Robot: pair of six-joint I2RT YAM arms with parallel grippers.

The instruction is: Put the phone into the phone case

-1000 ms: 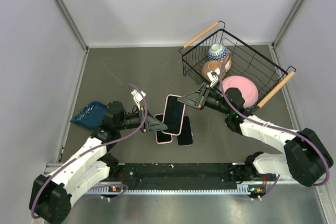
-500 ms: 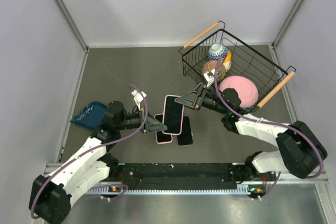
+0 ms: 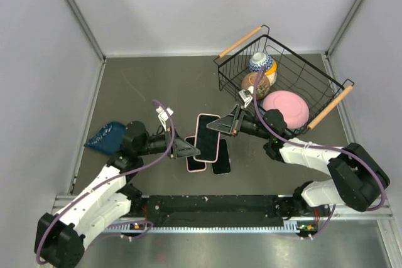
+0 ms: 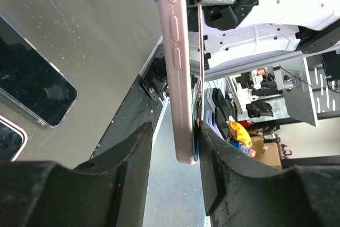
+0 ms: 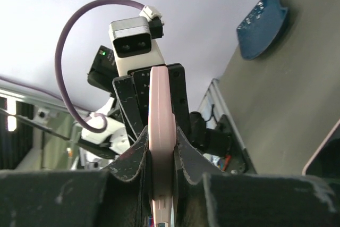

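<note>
A pink phone case (image 3: 207, 136) with a dark phone face set in it is held up about flat, face up, over the table's middle. My right gripper (image 3: 225, 126) is shut on its far right end; the right wrist view shows the pink edge (image 5: 161, 126) pinched between both fingers. My left gripper (image 3: 190, 150) is open around the case's near left end. In the left wrist view the case (image 4: 178, 67) is between the fingers, close to the right finger (image 4: 212, 158), with a gap to the left one. Below lie a pink-rimmed phone (image 3: 195, 162) and a black phone (image 3: 220, 158).
A black wire basket (image 3: 221, 62) with wooden handles stands at the back right and holds a pink bowl (image 3: 286, 106), a brown ball and a patterned cup. A blue cloth (image 3: 105, 136) lies at the left, by the wall.
My right arm has shifted a little to the left and down, while the case has stayed about where it was. The left gripper has stayed at the case's near end.
</note>
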